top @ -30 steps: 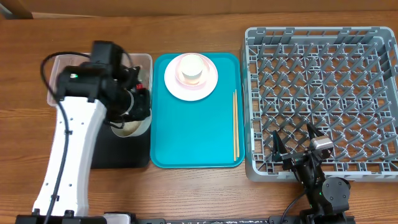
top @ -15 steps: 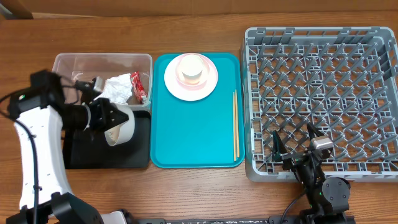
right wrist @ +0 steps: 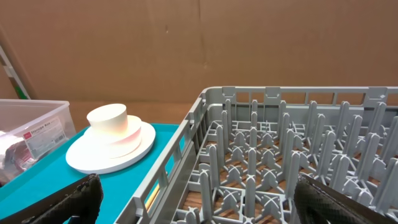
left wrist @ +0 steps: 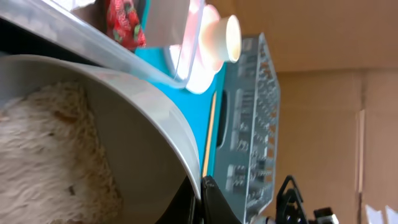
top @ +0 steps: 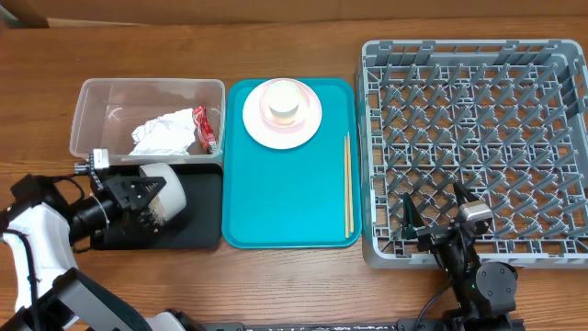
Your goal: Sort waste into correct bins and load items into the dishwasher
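- The grey plastic dish rack (top: 478, 119) with upright pegs fills the right side of the wooden worktop (top: 276, 276).
- The right end effector (top: 434, 211) sits at the rack's near edge, its fingers spread wide apart and holding nothing.
- The teal serving tray (top: 285, 198) lies in the middle.
- The shallow black tray (top: 204, 210) and the clear plastic tub (top: 119, 101) are on the left, with the tub farther back.
- The round white plate (top: 308, 127) rests at the teal tray's far end and carries the small white cup (top: 283, 99).
- The left end effector (top: 147, 198) is clamped on the rim of a round white bowl (top: 170, 191).
- The bowl is over the black tray, tipped on its side, with its mouth facing left toward the arm.
- White rice (left wrist: 43, 149) clings inside the bowl.
- The thin wooden chopsticks (top: 348, 188) lie along the teal tray's right edge, with their long axis running front to back.
- The crumpled white napkin (top: 165, 133) and the red snack wrapper (top: 204, 127) lie in the tub.
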Robot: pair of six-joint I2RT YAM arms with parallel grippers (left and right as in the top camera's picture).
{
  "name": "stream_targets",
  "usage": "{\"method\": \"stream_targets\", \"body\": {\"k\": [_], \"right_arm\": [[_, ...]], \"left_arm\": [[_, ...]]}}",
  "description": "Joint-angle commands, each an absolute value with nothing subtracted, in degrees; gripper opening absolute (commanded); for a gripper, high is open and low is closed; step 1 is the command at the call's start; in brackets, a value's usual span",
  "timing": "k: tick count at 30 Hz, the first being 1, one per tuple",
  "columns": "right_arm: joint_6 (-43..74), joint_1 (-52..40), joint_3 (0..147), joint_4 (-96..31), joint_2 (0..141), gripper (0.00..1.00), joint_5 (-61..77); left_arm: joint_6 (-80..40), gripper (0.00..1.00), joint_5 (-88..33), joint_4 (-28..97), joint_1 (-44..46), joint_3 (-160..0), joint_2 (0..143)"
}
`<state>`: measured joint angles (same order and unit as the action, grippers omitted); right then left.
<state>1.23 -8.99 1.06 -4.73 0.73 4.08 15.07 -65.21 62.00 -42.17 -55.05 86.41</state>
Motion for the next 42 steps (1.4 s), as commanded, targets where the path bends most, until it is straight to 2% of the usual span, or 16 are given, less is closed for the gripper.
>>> {"method": "stream_targets", "body": {"k": [1, 11, 19, 22, 26, 32, 35, 38, 42], "right_arm": [[0.82, -8.88, 0.45, -4.49, 0.16, 1.0, 4.01], [0.82, -8.88, 0.45, -4.49, 0.16, 1.0, 4.01], [0.82, -8.86, 0.45, -4.49, 0.16, 1.0, 4.01], [0.82, -8.88, 0.45, -4.49, 0.16, 1.0, 4.01], [0.82, -8.88, 0.45, -4.49, 0.16, 1.0, 4.01], [0.82, -8.88, 0.45, -4.47, 0.16, 1.0, 4.01], [0.82, -8.88, 0.45, -4.47, 0.16, 1.0, 4.01], [0.82, -8.88, 0.45, -4.49, 0.16, 1.0, 4.01], [0.82, -8.88, 0.45, -4.47, 0.16, 1.0, 4.01]], "left_arm": [[16.78, 0.04, -72.1, 59.07, -43.16, -52.38, 86.24], [16.73, 0.04, -85.47, 53.91, -44.77, -48.73, 86.24], [18.15, 0.04, -82.96, 56.23, -44.77, -48.73, 86.24], [17.78, 0.04, -87.42, 54.72, -45.25, -48.73, 86.24], [11.11, 0.04, -90.67, 51.88, -46.65, -48.75, 86.24], [17.32, 0.04, -90.63, 56.03, -46.94, -48.03, 86.24], [7.44, 0.04, -90.67, 47.72, -48.05, -48.05, 86.24], [2.15, 0.04, -90.7, 47.51, -48.01, -48.05, 86.24], [10.79, 0.04, -90.65, 53.04, -48.12, -48.05, 86.24]]}}
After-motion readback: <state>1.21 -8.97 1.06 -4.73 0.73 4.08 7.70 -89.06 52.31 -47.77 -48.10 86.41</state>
